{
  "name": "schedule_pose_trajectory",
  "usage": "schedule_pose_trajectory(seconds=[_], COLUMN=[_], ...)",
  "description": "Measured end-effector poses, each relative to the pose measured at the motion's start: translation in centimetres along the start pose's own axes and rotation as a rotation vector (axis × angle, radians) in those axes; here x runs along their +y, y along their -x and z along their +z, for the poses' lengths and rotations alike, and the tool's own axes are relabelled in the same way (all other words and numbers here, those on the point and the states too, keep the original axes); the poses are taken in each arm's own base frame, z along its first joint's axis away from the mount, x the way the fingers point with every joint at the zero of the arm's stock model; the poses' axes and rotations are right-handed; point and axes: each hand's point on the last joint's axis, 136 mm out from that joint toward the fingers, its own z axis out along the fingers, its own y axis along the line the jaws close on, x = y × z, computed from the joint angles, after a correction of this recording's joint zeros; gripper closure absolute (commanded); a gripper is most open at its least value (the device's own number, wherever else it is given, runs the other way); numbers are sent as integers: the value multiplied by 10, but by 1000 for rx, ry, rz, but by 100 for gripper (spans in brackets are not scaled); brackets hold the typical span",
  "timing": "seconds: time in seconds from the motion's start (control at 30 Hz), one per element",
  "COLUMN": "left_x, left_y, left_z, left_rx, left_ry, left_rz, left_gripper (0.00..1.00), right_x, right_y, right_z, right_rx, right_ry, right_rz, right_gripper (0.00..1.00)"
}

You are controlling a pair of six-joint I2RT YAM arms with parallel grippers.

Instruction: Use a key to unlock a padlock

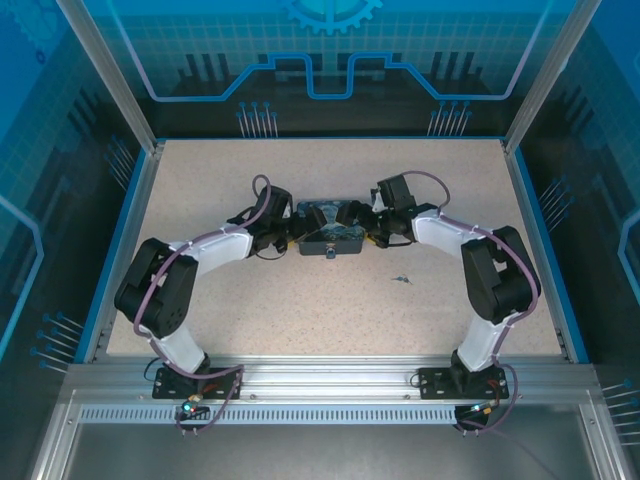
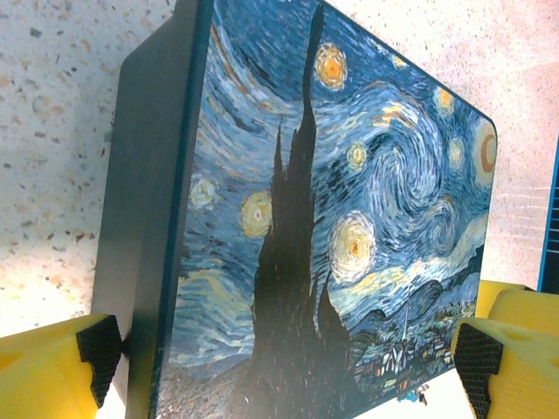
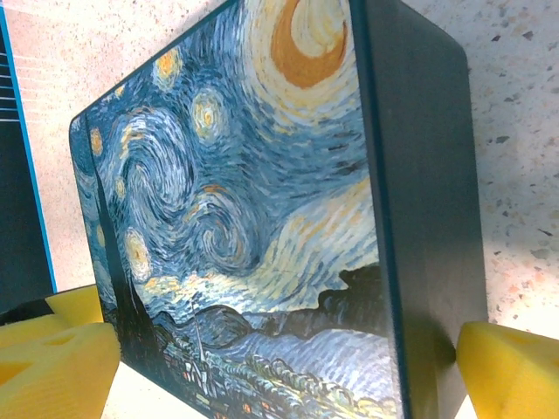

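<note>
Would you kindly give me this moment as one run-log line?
left pincer: open, astride box | right pincer: open, astride box | padlock: at box front | key: lying on table

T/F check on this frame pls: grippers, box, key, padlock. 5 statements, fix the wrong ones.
1. The left gripper and right gripper flank the box, one at each end. True.
2. The right gripper holds the key. False: the key lies on the table, right of the box and nearer the arm bases, apart from both grippers.
3. The left gripper's jaws stand wide, with a yellow finger on either side of the box. True.
4. The box lid is plain red. False: it carries a swirly blue night-sky print.
5. The padlock lies next to the key. False: it sits at the middle of the box's near side, well apart from the key.
</note>
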Motion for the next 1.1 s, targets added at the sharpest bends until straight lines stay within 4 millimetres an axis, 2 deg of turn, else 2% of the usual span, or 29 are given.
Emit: schedule_pose_trajectory(seconds=[0.23,0.33,0.47,0.6,0.73,0.9,1.1], left_x=[3,6,12,11,0,-7,-7], left_y=[1,7,19,37,42,35,20], left_z=[-1,-2,-10,-27,-39,-46,-52], left_rx=[-21,-38,-64,-109,-132,-132,-117], left_ry=[13,24,35,29,1,-18,-22], left_rz=[5,3,-1,6,26,43,74], left_gripper=[1,1,1,1,1,1,1], right_x=[-5,-7,-5,-5,-12,-29,-70], right_y=[-1,2,11,27,30,15,-1], right_z=[-1,-11,-43,-77,-92,-91,-96], right_rx=[-6,-35,-99,-172,-193,-142,-87], right_ry=[-30,-47,-43,-35,-45,-100,-220], right_rz=[3,-6,-33,-80,-108,-151,-148], right_gripper=[0,0,0,0,0,0,2])
